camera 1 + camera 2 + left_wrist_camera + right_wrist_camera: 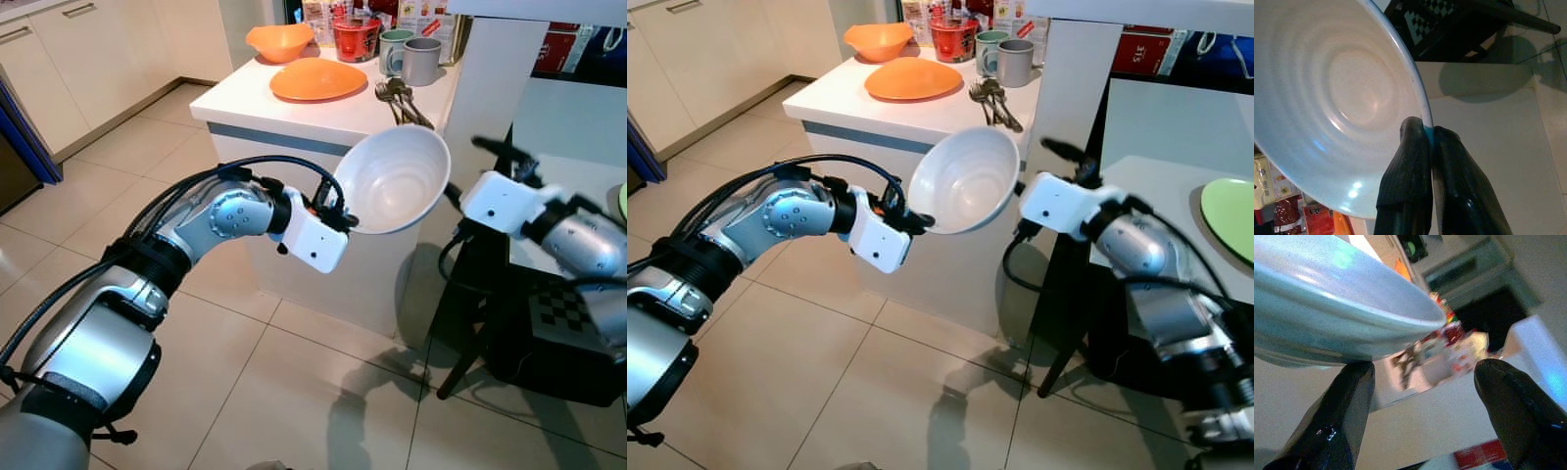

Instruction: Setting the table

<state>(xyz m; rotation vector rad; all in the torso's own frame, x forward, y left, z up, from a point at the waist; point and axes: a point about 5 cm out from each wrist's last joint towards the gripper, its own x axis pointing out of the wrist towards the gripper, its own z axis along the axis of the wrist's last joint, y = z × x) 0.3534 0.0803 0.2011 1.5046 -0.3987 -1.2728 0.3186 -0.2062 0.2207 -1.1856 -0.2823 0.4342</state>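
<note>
My left gripper (343, 217) is shut on the rim of a white bowl (392, 181) and holds it tilted in the air in front of the white counter (245, 98). In the left wrist view the two fingers (1410, 147) pinch the bowl's edge (1422, 105). My right gripper (1034, 166) is open just to the right of the bowl. Its fingertips (1359, 377) sit close under the bowl's outer wall (1327, 308) with nothing between them. A green plate (1229, 215) lies on the white table at the right.
The counter holds an orange plate (318, 78), an orange bowl (280, 41), two mugs (419, 61), cutlery (397, 98) and a red container (356, 37). A black chair (470, 294) stands beside the table. Tiled floor spreads to the left and front.
</note>
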